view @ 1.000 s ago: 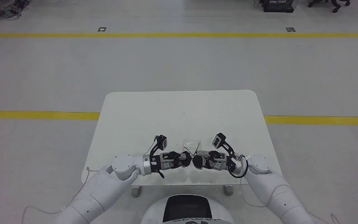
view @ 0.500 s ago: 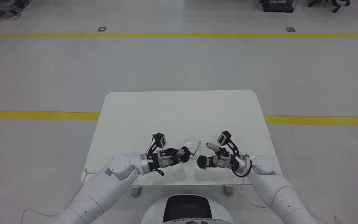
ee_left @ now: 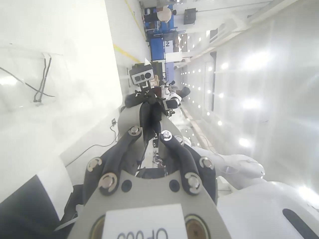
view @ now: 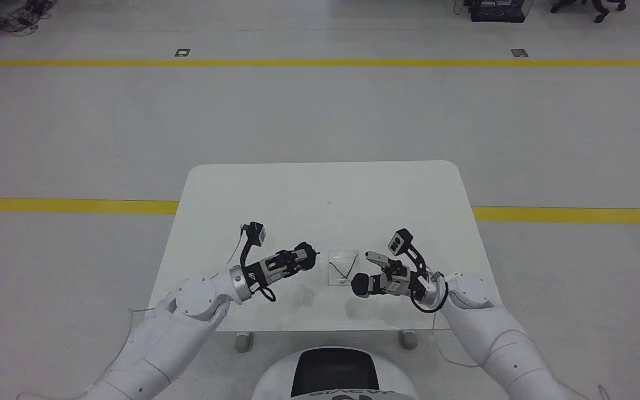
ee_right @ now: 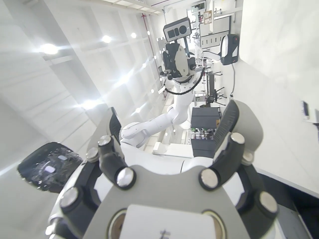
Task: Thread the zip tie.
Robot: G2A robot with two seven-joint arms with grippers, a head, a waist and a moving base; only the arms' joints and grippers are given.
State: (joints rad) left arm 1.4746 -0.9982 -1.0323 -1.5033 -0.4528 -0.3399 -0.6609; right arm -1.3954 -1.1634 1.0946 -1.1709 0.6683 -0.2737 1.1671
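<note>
white table (view: 320, 190) | yellow floor line (view: 90, 205) flanking it | second yellow line (view: 300, 63) beyond

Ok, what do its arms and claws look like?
The left arm and right arm have white shells. The left claw and right claw each have a grey plate, black linkages, ribbed pads and a white label. Black cables loop at the wrists.

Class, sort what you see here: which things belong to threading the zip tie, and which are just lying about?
Belongs to the job:
- thin black plastic zip tie strands, crossed on the table
- left end effector, shut
- right end effector, open

Just lying about:
- clear plastic sheet under the strands
- white rectangular table
</note>
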